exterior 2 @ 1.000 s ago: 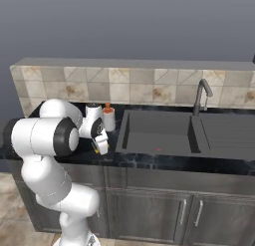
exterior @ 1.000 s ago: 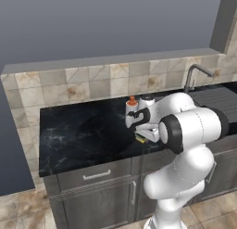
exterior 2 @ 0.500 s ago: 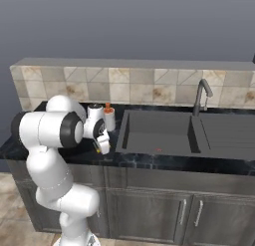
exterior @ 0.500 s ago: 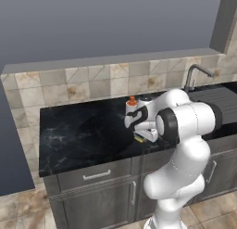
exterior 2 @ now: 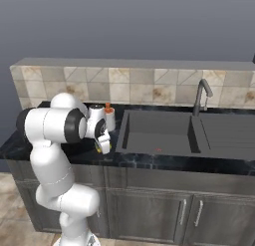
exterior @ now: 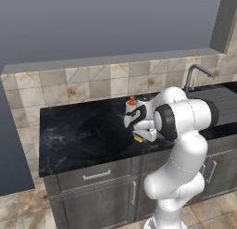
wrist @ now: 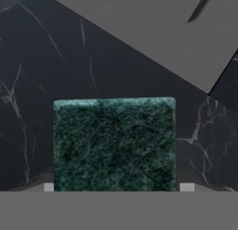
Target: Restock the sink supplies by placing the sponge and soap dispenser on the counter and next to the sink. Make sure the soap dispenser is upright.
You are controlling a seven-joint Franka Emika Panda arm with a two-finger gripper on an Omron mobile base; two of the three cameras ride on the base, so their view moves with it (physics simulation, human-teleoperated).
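Note:
The sponge [wrist: 114, 143], dark green on top, lies flat on the black counter [wrist: 69, 61]. My gripper [wrist: 117, 187] hangs right over it, open, with a pale fingertip [wrist: 187, 187] just off each side. From the base, the sponge's yellow edge [exterior: 138, 139] [exterior 2: 99, 149] peeks out under the gripper [exterior: 141, 134] [exterior 2: 102, 144] near the counter's front edge [exterior: 92, 149], left of the sink [exterior 2: 159, 135]. The soap dispenser [exterior: 132, 104] [exterior 2: 108, 118] stands upright just behind the hand, beside the sink's left rim.
A curved grey faucet [exterior 2: 201, 94] [exterior: 196, 76] rises behind the sink [exterior: 222, 103], with a ribbed drainboard to its right. A tiled backsplash [exterior: 83, 86] runs along the back. The sink's corner [wrist: 176, 33] lies close ahead of the sponge. Cabinet doors and a drawer [exterior: 97, 175] sit below.
The fingers have parted slightly from the sponge's sides, and the sponge now rests on the counter. The arm's elbow has shifted a little; the hand stays over the same spot.

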